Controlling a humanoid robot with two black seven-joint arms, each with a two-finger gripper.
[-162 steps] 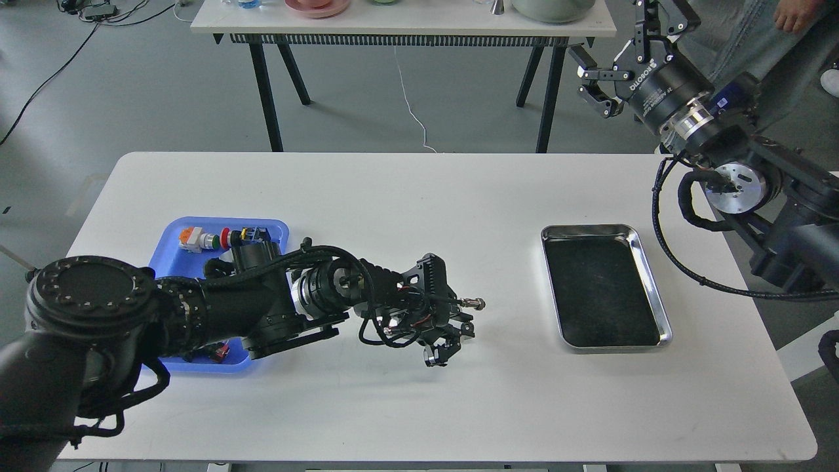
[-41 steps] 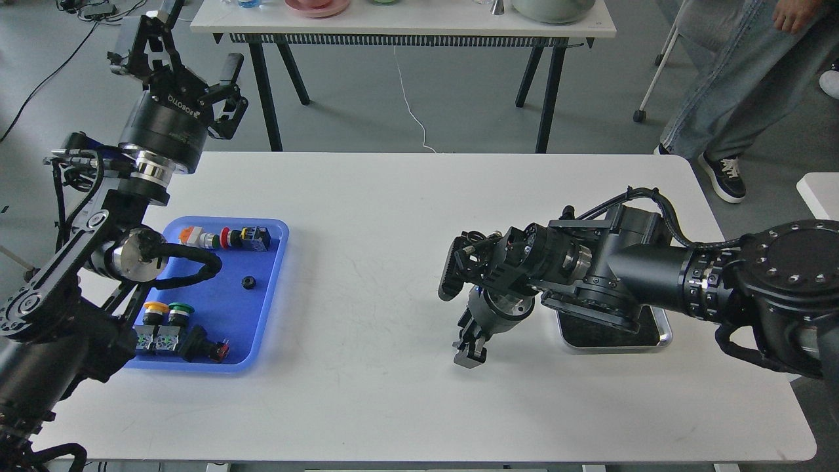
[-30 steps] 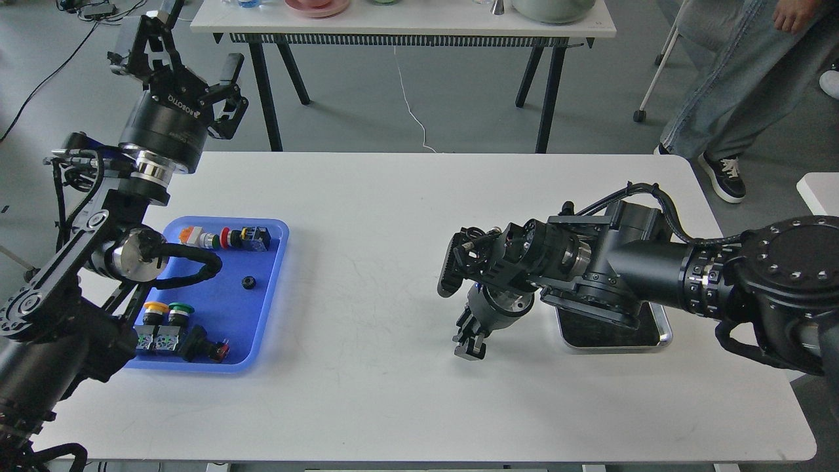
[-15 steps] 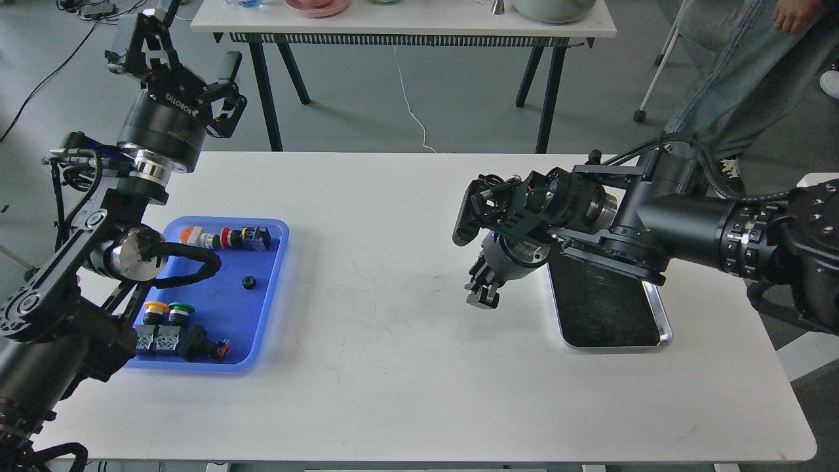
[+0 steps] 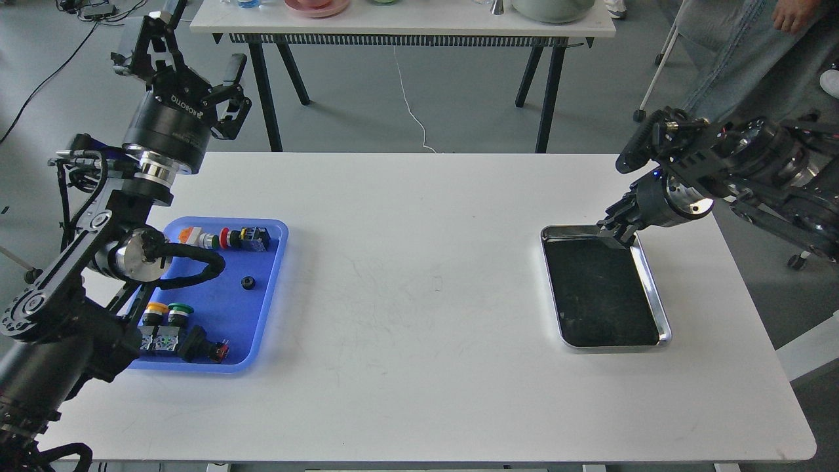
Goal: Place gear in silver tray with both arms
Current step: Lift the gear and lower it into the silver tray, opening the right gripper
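Note:
The silver tray lies on the right of the white table, and its dark bottom shows nothing in it. My right gripper hangs over the tray's far rim, fingers pointing down and left. It is small and dark, so I cannot tell its fingers apart or see anything held. My left gripper is raised high at the far left, beyond the table's edge, open and empty. A small black round part, possibly the gear, lies in the blue tray.
The blue tray also holds several push-button switches at the back and others at the front. A second table stands behind. A person's legs are at the far right.
My right arm has come down, and its gripper is now over the silver tray's far rim. My left arm has risen from the middle of the table to the far left.

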